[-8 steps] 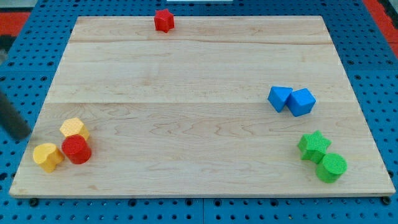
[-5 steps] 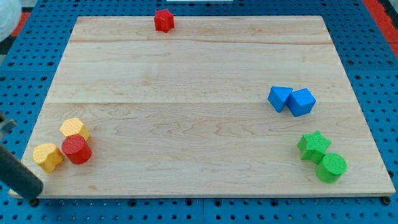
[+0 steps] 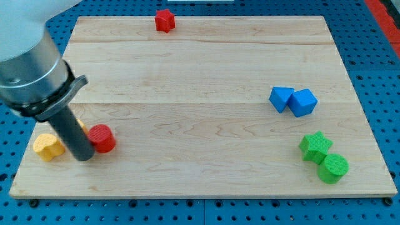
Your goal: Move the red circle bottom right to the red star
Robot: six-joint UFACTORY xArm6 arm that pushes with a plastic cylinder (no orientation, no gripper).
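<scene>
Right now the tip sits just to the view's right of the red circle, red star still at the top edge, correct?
Not quite. In the camera view my tip sits just to the view's left of the red circle, not its right. The red star is at the board's top edge, as you said.

Pale wooden board (image 3: 200, 69) with faint lengthwise grain, lying on a blue pegboard (image 3: 375, 75) dotted with dark holes. Red star (image 3: 164, 20) at top centre; red circle (image 3: 101, 138) at lower left. A yellow block (image 3: 47, 146) at far lower left. Two blue blocks (image 3: 293, 100) at right. Green star (image 3: 315, 146) and green circle (image 3: 333, 167) at lower right. Dark rod ending in my tip (image 3: 83, 157), under a grey and white housing (image 3: 28, 53)
</scene>
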